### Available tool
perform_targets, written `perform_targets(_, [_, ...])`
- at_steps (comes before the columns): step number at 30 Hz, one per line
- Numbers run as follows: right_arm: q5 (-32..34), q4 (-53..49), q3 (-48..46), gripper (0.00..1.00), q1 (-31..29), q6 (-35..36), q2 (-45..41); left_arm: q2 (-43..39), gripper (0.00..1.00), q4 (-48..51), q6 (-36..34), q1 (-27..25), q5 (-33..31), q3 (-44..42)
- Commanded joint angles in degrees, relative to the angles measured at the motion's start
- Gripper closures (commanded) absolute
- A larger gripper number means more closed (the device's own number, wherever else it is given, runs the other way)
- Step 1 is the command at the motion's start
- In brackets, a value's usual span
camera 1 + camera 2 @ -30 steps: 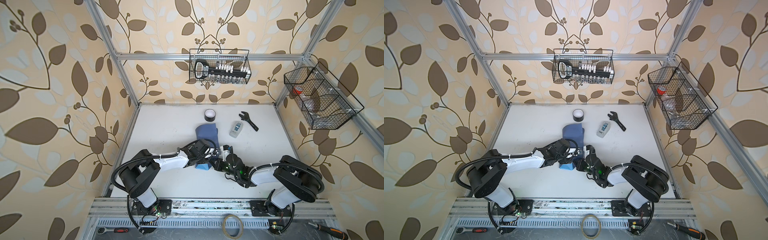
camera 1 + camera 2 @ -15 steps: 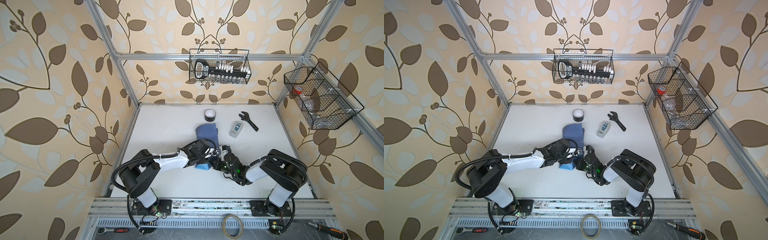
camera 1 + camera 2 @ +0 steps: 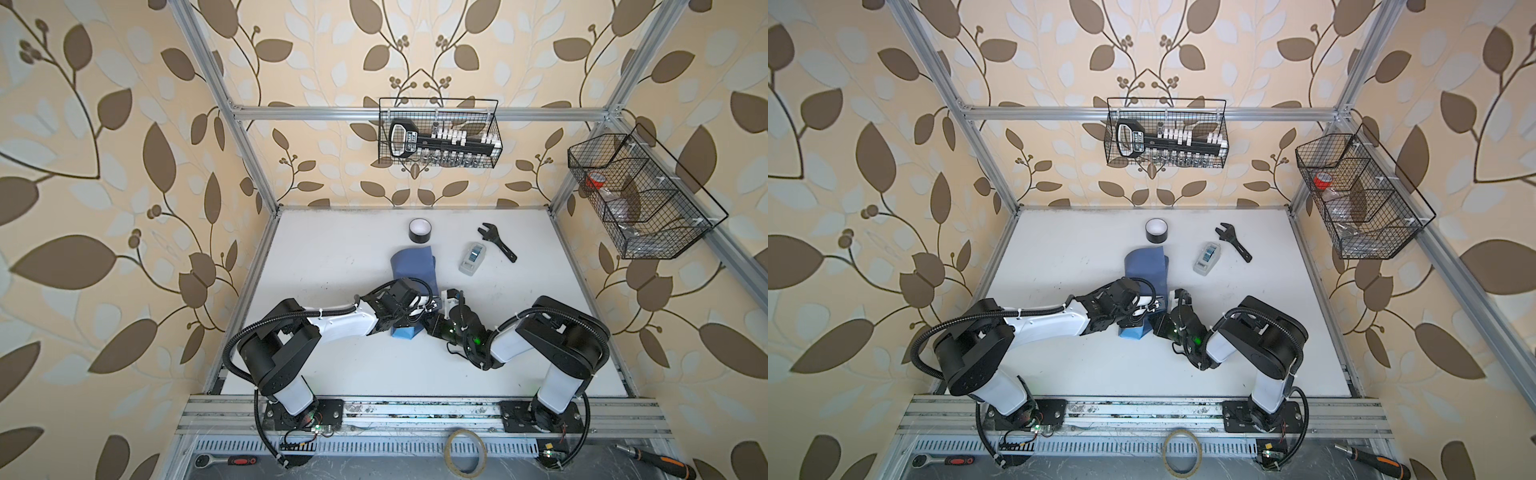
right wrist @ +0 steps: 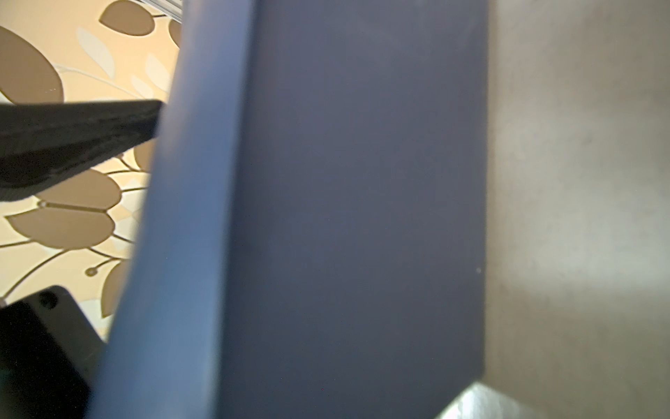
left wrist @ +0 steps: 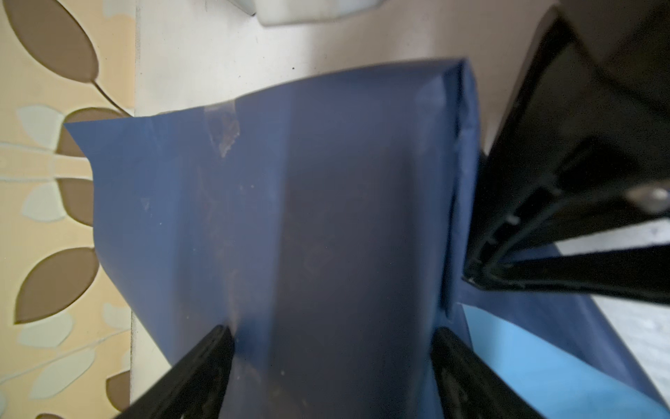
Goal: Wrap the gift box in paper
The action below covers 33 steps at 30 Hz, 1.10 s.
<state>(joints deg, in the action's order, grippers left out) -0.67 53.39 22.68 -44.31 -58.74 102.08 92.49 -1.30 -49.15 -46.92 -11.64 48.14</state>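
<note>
The paper [image 3: 413,266] [image 3: 1144,266] lies folded into a long bundle mid-table, slate-blue face out, with a light blue end [image 3: 402,332] near the front. The gift box is hidden inside it. My left gripper [image 5: 331,348] [image 3: 411,309] spans the bundle's width, with a finger pressed to each side. A worn bit of tape [image 5: 223,130] sits on the paper's far flap. My right gripper [image 5: 475,275] [image 3: 435,309] comes in from the right, its fingers nearly together on a side flap of the paper. In the right wrist view the paper [image 4: 362,217] fills the middle of the frame, and a black finger shows at the upper left.
Behind the paper stand a black tape roll [image 3: 419,230], a small clear case [image 3: 472,258] and a black wrench [image 3: 496,243]. Wire baskets hang on the back wall [image 3: 440,133] and the right wall [image 3: 640,199]. A tape ring [image 3: 464,457] lies beyond the front rail.
The right arm's elbow has swung inward while its gripper stayed at the paper's side. The left arm and the bundle have not moved.
</note>
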Motion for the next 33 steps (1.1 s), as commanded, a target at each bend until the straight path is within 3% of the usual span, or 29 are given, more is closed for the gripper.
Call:
perform_targets(1, [0.5, 1.8, 0.6, 0.82, 0.5, -0.9, 0.8, 1.7, 0.14, 4.6, -1.5, -0.5, 1.7, 0.6])
perform_targets(8, [-2.8, 1.8, -1.8, 0.78, 0.9, -0.1, -2.4, 1.9, 0.14, 4.8, -1.4, -0.5, 1.4, 0.8])
perform_targets(16, [-4.3, -1.3, -9.6, 0.77, 2.4, 2.5, -13.3, 1.6, 0.14, 5.4, 0.2, -0.5, 1.4, 2.0])
perform_targets(27, [-1.3, -28.1, -10.0, 0.7, 9.6, 14.6, -34.4, -3.9, 0.09, 6.6, 6.8, -0.5, 5.6, 5.1])
perform_targets(33, [-0.5, -37.8, -6.1, 0.54, 13.2, 19.6, -40.7, -11.2, 0.08, 4.6, 13.3, -0.4, 9.8, 4.3])
